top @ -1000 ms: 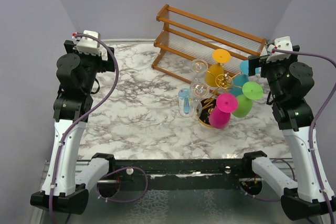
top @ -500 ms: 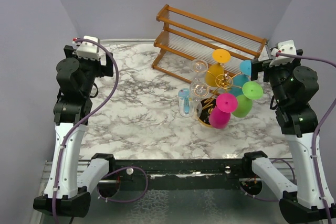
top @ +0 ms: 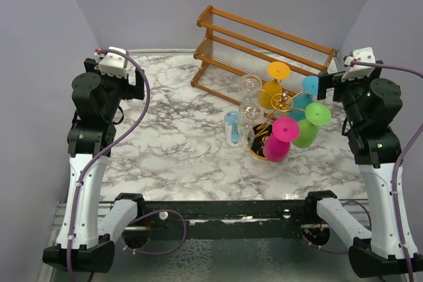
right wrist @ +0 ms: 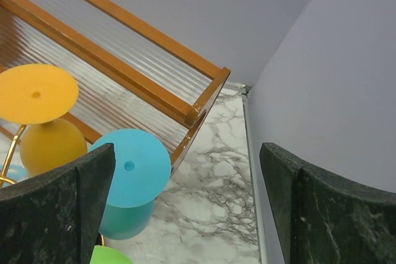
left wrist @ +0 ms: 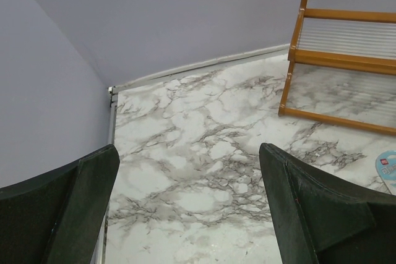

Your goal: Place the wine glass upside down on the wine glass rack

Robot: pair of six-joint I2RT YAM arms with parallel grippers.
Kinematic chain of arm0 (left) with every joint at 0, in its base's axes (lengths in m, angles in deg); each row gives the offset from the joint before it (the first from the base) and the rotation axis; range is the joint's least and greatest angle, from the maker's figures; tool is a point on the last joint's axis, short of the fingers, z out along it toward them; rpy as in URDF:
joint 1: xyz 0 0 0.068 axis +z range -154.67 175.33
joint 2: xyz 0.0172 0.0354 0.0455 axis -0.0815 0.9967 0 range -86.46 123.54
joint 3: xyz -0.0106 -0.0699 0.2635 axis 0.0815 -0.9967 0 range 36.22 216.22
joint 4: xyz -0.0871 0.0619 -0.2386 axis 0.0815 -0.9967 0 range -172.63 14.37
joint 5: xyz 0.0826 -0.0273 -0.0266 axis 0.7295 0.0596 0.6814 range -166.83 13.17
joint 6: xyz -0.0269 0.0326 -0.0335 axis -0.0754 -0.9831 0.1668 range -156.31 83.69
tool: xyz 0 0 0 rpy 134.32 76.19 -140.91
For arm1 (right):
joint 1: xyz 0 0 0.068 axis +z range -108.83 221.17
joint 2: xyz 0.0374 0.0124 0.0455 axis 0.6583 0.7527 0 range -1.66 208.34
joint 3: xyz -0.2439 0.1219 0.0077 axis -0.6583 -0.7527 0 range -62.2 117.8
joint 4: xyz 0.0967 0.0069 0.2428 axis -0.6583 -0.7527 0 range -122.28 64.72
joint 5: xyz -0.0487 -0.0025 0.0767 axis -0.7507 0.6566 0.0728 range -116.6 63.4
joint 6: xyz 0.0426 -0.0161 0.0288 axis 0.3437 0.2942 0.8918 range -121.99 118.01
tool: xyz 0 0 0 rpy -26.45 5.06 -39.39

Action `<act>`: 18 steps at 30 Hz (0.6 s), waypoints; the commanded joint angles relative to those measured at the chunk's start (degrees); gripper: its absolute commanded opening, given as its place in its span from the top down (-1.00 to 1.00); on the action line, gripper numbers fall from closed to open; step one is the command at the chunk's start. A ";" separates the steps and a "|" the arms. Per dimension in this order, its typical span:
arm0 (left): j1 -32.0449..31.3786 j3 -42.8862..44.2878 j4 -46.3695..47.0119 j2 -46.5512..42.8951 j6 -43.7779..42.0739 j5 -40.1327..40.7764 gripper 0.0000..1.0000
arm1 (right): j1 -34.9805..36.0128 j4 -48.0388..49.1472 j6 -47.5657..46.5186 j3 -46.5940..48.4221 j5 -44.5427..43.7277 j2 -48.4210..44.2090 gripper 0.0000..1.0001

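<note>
Lavender walls close round the marbled surface (top: 172,143). At far left my left hand (left wrist: 190,150) hangs high, fingers spread wide with nothing between them, and the wine glass rack (top: 282,102) stands well off to its right. On the rack's left side are clear wine glasses (top: 232,129), seemingly foot up, though I cannot tell whether they all hang from loops or rest on the surface. Farther right, my right hand (right wrist: 189,146) is likewise spread and empty, with a teal glass (right wrist: 127,183) just down-left of it, so I judge it the nearer arm. Coloured bowls hide most of the rack's gold loops.
</note>
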 commanded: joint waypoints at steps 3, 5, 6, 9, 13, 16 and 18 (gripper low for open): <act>0.51 1.25 -0.66 -0.08 0.06 -1.54 -0.98 | -0.63 -1.30 0.71 1.22 2.48 0.05 -0.99; 0.57 1.02 -0.71 -0.13 0.12 -1.41 -0.98 | -0.72 -1.47 0.55 1.07 2.68 0.00 -0.99; 0.57 1.02 -0.71 -0.20 0.17 -1.33 -0.98 | -0.79 -1.68 0.40 1.08 3.13 -0.06 -0.99; 0.57 0.78 -0.81 -0.39 0.04 -1.33 -0.98 | -0.81 -2.25 0.05 1.02 4.54 -0.45 -0.99; 0.61 0.52 -0.84 -0.96 0.04 -1.26 -0.98 | -0.89 -2.63 -0.22 1.01 5.14 -0.90 -0.99; 0.72 0.39 -0.95 -1.32 0.03 -1.05 -0.98 | -1.07 -2.83 -0.17 0.98 5.59 -0.92 -0.99; 0.74 0.27 -0.86 -1.50 0.03 -0.87 -0.98 | -1.14 -2.81 -0.17 0.92 6.03 -0.99 -0.99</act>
